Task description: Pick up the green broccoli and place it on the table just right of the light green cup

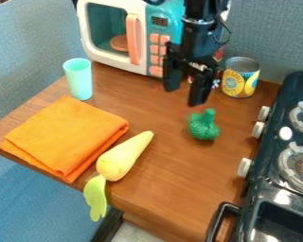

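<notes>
The black gripper hangs over the back of the wooden table, in front of the toy microwave, open with nothing between its fingers. Below it and slightly to the right, apart from it, the green broccoli rests on the table. A yellow can stands just right of the gripper, near the back. Toward the front left lies a pale yellow toy vegetable with a light green top hanging over the table edge. Beside it is a folded orange cloth. A mint green cup stands upright behind the cloth.
The white and teal toy microwave stands at the back with its door closed. At the right is a dark toy stove with burners and knobs facing the table. Grey-blue partitions stand behind and to the left.
</notes>
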Available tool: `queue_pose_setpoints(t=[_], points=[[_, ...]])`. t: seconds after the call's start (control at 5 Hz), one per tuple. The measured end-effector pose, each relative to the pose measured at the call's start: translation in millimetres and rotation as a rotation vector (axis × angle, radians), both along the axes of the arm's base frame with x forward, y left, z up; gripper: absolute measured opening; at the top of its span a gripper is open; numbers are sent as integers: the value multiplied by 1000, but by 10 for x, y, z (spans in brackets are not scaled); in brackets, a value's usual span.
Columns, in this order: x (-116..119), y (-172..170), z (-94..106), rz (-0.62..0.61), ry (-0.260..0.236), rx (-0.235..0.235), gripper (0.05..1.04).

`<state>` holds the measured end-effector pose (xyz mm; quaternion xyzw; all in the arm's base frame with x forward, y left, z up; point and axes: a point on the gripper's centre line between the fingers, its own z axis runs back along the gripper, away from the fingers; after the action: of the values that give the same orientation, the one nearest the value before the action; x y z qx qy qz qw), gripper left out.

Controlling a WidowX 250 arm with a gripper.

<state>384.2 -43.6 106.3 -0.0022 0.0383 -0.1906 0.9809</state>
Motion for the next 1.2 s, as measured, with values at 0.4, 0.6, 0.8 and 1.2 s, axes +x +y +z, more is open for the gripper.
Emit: queue_pose_setpoints(t=[0.4, 0.6, 0.8, 1.2], points=[[124, -119, -133, -28, 17, 23, 1001], [218, -239, -292, -43, 48, 39, 1001], [261, -328, -351, -59, 60, 48, 1001], [344, -314, -462, -31, 95, 82, 970]])
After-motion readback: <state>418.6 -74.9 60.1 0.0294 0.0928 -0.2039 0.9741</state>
